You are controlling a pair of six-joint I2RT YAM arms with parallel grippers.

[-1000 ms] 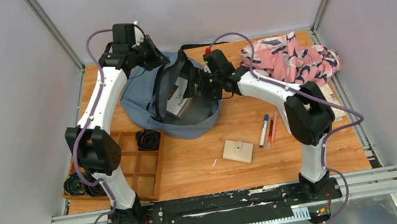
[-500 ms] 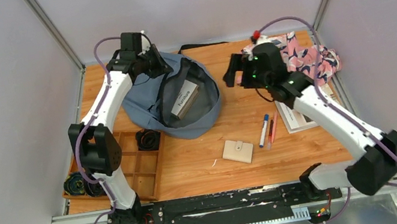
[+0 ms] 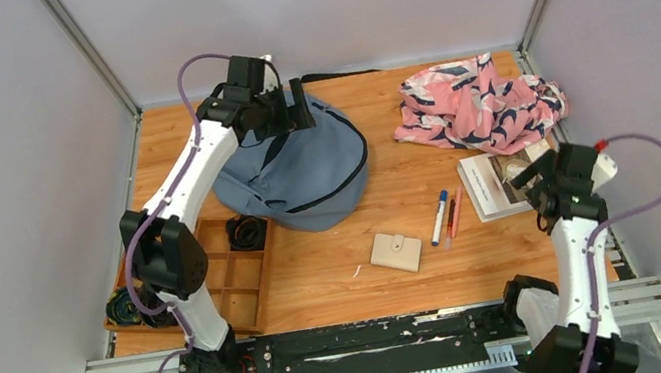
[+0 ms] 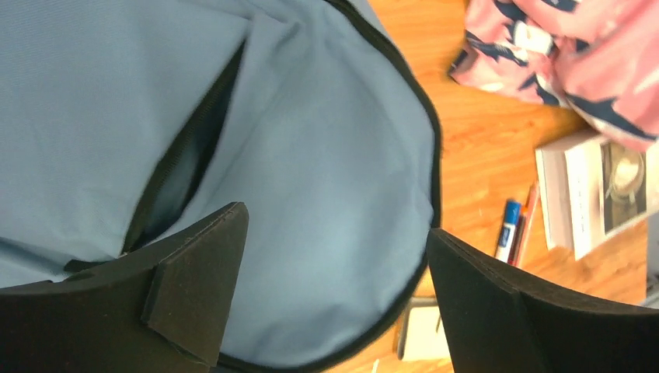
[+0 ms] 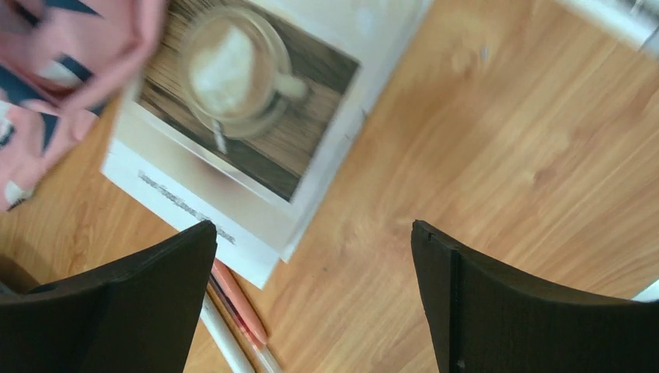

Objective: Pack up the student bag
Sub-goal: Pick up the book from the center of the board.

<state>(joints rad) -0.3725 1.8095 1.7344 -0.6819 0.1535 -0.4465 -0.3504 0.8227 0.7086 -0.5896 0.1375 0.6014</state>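
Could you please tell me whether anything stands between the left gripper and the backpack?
Nothing visible does. The left gripper is open and sits directly over the backpack. In the wrist view mostly the bag's own grey-blue fabric and dark zipper seam show between the gripper's two sides.

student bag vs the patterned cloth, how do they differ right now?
Colour: the student bag is plain grey-blue with dark zipper seams; the patterned cloth is pink, white and navy.
Size: the bag is clearly larger than the cloth.
Place: the bag lies left of centre, the cloth at the far right.
Shared: both are soft fabric, slumped on the wooden table, and neither is gripped.
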